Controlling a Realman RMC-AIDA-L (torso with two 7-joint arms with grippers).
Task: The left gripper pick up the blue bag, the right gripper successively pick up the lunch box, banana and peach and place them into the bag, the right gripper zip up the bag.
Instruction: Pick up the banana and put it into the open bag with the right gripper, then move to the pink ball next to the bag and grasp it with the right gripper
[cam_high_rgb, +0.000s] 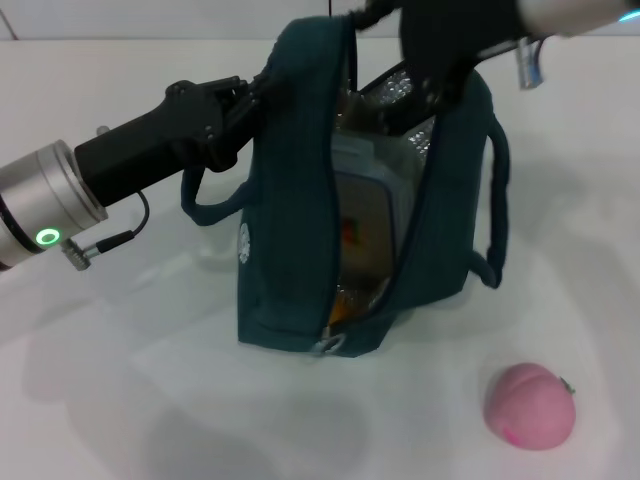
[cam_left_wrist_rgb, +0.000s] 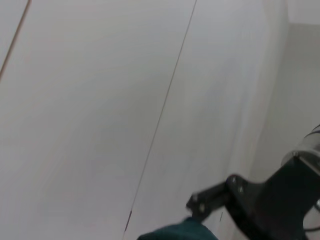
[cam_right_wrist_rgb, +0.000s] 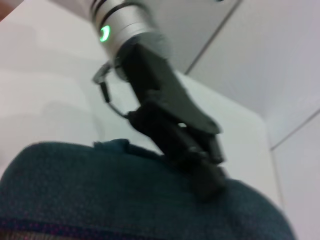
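Note:
The blue bag (cam_high_rgb: 290, 250) stands open in the middle of the table, its foil lining showing. My left gripper (cam_high_rgb: 262, 90) is shut on the bag's left top edge and holds it up; the right wrist view shows it (cam_right_wrist_rgb: 207, 172) clamped on the teal fabric (cam_right_wrist_rgb: 100, 200). The lunch box (cam_high_rgb: 365, 195) stands inside the bag. A yellow-orange bit of the banana (cam_high_rgb: 345, 305) shows low in the bag's near end. My right gripper (cam_high_rgb: 440, 55) hangs over the far end of the bag's opening. The peach (cam_high_rgb: 530, 405) lies on the table at the front right, away from both grippers.
The white table (cam_high_rgb: 120, 400) stretches around the bag. The bag's handles (cam_high_rgb: 495, 200) hang down on both sides. The zipper pull (cam_high_rgb: 328, 345) sits at the bag's near end. The left wrist view shows a white wall and a corner of the bag (cam_left_wrist_rgb: 175, 232).

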